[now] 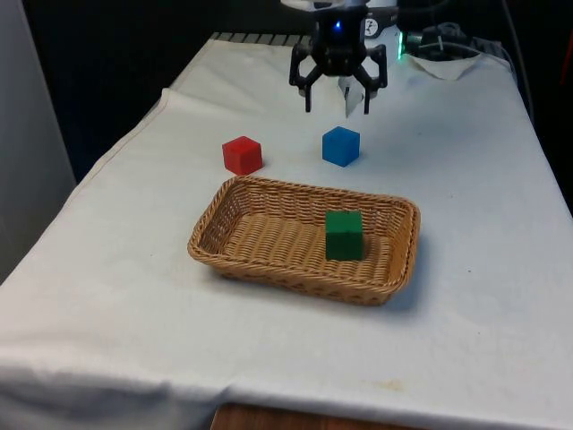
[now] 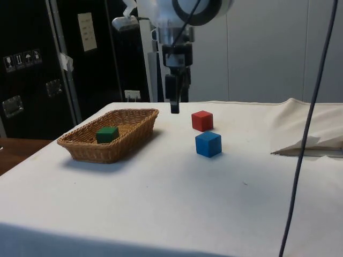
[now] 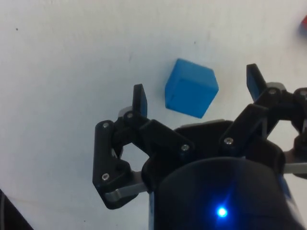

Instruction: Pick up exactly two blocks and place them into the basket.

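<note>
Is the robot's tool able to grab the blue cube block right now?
Probably yes. The tool hangs open above the blue cube block, nothing lies between them, and the red cube block sits apart.

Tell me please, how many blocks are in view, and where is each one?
3. The green block lies inside the basket. The red block and the blue block stand on the cloth beyond the basket, the blue one below the open gripper.

Basket (image 1: 224, 235) woven wicker, rough. Blocks matt, smooth: blue (image 1: 341, 146), red (image 1: 242, 154), green (image 1: 344, 235). Worktop (image 1: 466, 179) cloth white, creased. Pincer (image 1: 337, 100) black plastic.
</note>
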Controlling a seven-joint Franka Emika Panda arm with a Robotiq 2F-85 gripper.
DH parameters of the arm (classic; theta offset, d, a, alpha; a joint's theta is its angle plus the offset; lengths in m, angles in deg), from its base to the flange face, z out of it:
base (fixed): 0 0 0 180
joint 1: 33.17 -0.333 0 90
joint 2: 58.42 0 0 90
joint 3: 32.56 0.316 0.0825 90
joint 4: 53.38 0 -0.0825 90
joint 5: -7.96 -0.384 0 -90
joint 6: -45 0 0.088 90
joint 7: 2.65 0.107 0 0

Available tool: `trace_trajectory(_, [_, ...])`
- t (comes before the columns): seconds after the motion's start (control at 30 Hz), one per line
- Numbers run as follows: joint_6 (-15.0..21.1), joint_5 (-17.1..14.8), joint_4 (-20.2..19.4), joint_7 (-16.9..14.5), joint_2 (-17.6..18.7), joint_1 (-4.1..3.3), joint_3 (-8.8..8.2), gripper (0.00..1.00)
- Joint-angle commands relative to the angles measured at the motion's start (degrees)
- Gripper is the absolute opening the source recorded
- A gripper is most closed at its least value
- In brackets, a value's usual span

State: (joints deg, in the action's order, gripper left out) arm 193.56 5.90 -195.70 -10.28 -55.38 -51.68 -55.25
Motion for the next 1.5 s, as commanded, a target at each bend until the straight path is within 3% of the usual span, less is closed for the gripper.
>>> trace_trajectory(0.0, [1.0,0.8,-1.3,0.3,-1.0,0.11,-0.23,1.0])
trace_trajectory(0.13, [1.0,0.0,-2.4,-0.5,-1.7,0.06,-0.34,1.0])
trace_trajectory(0.33, [4.8,0.6,-7.5,-1.8,-4.2,0.4,-1.2,1.0])
trace_trajectory(0.5, [6.4,0.1,-9.3,-3.0,-4.5,0.34,-1.66,1.0])
trace_trajectory(0.7, [7.8,-1.0,-10.7,-5.8,-3.9,0.34,-3.21,1.0])
trace_trajectory(0.73, [7.1,-0.1,-10.3,-4.8,-3.8,0.34,-3.15,1.0])
trace_trajectory(0.97, [9.1,-2.8,-10.8,-8.2,-1.5,0.34,-4.13,1.0])
trace_trajectory(1.0, [8.7,-1.2,-10.4,-6.9,-1.0,0.34,-4.35,1.0])
trace_trajectory(1.03, [9.3,-3.2,-10.8,-8.6,-1.2,0.4,-4.13,1.0])
trace_trajectory(1.2, [10.1,-6.6,-10.7,-10.8,0.3,0.4,-3.67,1.0])
trace_trajectory(1.23, [10.0,-5.0,-10.3,-9.7,1.1,0.34,-4.18,1.0])
trace_trajectory(1.33, [10.2,-9.5,-10.7,-12.5,0.5,0.4,-3.32,1.0])
trace_trajectory(1.47, [10.3,-12.6,-10.8,-14.5,0.6,0.4,-2.98,1.0])
